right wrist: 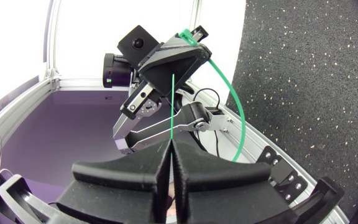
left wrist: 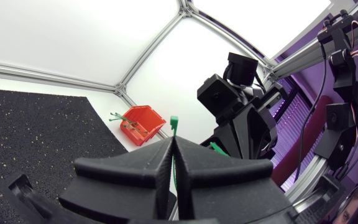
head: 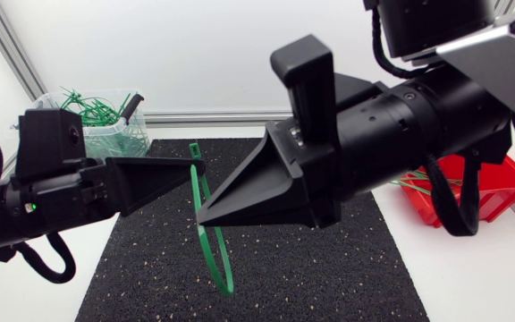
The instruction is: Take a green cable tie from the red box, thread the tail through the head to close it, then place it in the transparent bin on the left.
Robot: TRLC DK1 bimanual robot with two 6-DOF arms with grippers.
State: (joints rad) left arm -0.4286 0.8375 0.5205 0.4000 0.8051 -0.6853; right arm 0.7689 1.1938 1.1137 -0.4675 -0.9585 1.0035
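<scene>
Both grip tie in air over mat centre. My left fingers clamp just below head; right fingers pinch tail. I judge threading is step in hand. Hold head steady, square tail tip to slot, feed slowly, avoid twisting loop.

No writing, number, label or sign can be read in any view: not on the left tool, the right tool, the green cable tie, the red box, the transparent bin or the counter.
</scene>
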